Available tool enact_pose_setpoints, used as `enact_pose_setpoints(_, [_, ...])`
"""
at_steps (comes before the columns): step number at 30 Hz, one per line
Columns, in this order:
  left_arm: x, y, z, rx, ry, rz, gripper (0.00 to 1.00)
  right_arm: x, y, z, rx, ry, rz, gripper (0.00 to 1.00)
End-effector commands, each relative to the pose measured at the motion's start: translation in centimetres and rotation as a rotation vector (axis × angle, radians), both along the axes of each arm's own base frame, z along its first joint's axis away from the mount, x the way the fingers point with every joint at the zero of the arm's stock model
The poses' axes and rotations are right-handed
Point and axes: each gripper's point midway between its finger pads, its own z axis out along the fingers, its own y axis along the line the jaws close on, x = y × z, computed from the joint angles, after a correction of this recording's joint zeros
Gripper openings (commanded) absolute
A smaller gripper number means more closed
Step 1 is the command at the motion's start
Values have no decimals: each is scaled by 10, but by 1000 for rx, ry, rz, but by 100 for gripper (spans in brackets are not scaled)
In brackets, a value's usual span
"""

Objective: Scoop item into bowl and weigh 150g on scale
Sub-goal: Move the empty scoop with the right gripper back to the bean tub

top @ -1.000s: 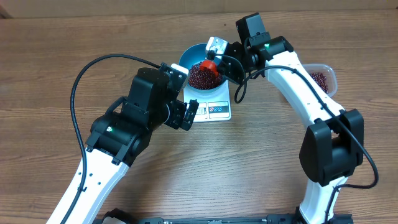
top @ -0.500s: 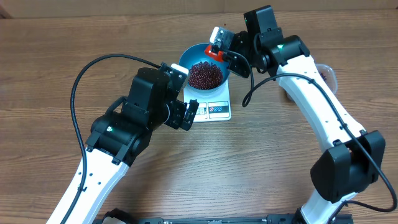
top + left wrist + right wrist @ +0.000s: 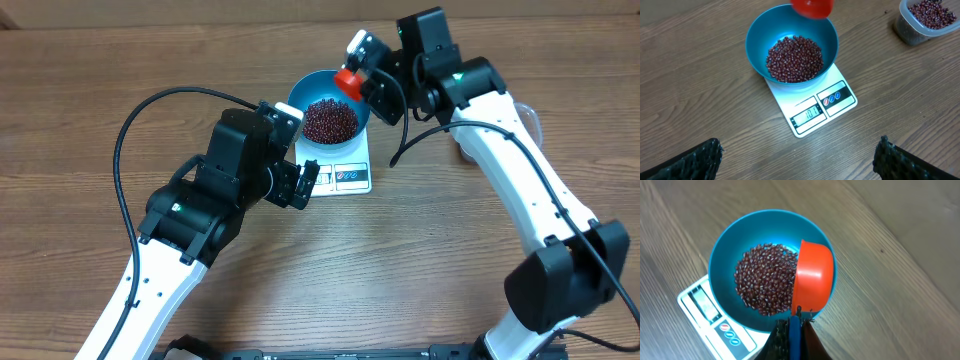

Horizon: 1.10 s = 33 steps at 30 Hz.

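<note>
Wood-grain worktop (image 3: 100,100) carries the white scale (image 3: 825,107) with the blue bowl (image 3: 757,40) sitting on its platform, and a heap of dark red-brown beans (image 3: 329,120) lies in the bowl's bottom. Over the bowl's rim, the right hand (image 3: 792,325) is clamped tight on the handle of a red scoop (image 3: 812,277), which is tipped on its side. The left hand (image 3: 303,185) hovers just beside the scale's display edge, spread wide and holding nothing, while a clear tub (image 3: 907,32) with more beans stands well apart.
</note>
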Motion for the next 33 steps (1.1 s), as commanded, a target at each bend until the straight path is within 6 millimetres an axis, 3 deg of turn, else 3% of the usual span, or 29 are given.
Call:
enact_pose_setpoints(1, [0, 1, -4, 8, 8, 8, 100, 7, -36, 55, 82, -69, -274, 4])
enact_pose_setpoints(5, [0, 1, -4, 8, 8, 8, 100, 12, -82, 72, 46, -119, -479, 4])
enact_pose_setpoints(8, [0, 1, -4, 8, 8, 8, 100, 10, -112, 74, 3, -120, -555, 4])
enact_pose_setpoints(13, [0, 1, -4, 8, 8, 8, 99, 2, -163, 60, -49, -51, -712, 4])
enact_pose_setpoints(20, [0, 1, -4, 8, 8, 8, 100, -19, -218, 42, -92, 65, -845, 4])
enact_pose_setpoints(27, [0, 1, -4, 8, 8, 8, 100, -42, -256, 17, -99, 198, -983, 4])
enact_pose_setpoints(33, [0, 1, -4, 8, 8, 8, 100, -42, -259, -9, -92, 273, -982, 4])
